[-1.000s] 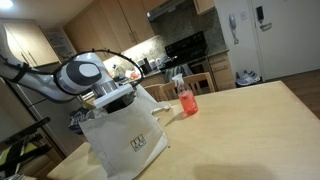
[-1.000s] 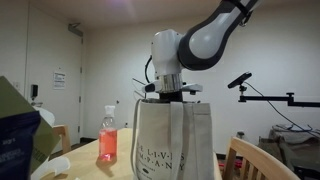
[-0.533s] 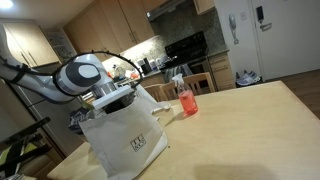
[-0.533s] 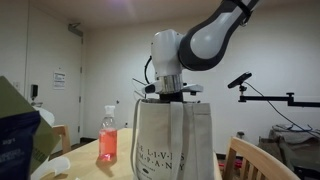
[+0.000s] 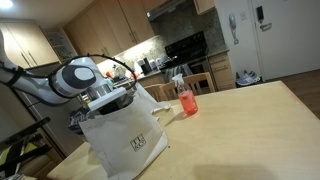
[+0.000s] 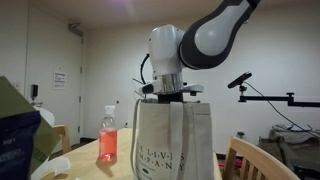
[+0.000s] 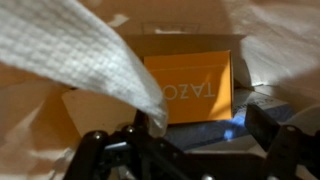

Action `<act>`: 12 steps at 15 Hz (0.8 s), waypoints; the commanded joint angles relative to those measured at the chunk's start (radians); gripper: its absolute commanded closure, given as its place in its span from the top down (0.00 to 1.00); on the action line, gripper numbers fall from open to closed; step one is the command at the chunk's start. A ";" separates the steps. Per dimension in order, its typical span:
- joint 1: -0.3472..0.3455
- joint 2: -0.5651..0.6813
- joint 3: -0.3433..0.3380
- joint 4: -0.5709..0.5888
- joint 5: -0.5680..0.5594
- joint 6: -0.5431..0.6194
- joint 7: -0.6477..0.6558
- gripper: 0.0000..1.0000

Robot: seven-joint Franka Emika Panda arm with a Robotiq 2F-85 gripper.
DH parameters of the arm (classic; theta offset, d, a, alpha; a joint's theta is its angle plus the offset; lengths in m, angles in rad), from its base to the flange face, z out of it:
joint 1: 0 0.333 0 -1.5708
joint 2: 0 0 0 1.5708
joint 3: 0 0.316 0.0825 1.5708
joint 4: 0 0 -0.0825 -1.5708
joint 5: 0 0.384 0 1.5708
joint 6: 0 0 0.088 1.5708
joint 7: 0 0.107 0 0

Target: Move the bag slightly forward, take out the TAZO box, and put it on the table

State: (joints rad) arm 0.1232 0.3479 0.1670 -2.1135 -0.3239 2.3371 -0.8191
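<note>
1. Gripper (image 7: pixel 185 138), fingers spread and empty, sits in the mouth of the large white cloth bag (image 5: pixel 125 135).
2. We see its wrist has turned slightly, likely lining up.
3. Small orange TAZO carton (image 7: pixel 190 88) lies inside the bag, ungrasped.

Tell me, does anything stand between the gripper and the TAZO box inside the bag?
Yes. In the wrist view, a white textured cloth strip hangs across the left edge of the TAZO box, above the gripper. The rest of the box face is uncovered.
</note>
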 commanded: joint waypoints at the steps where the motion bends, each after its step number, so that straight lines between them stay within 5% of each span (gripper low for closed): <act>1: 0.017 -0.050 0.007 -0.042 -0.014 -0.005 0.037 1.00; 12: 0.013 -0.022 0.011 -0.018 0.001 -0.003 0.001 1.00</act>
State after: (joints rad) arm 0.1396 0.3253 0.1732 -2.1336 -0.3224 2.3371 -0.8182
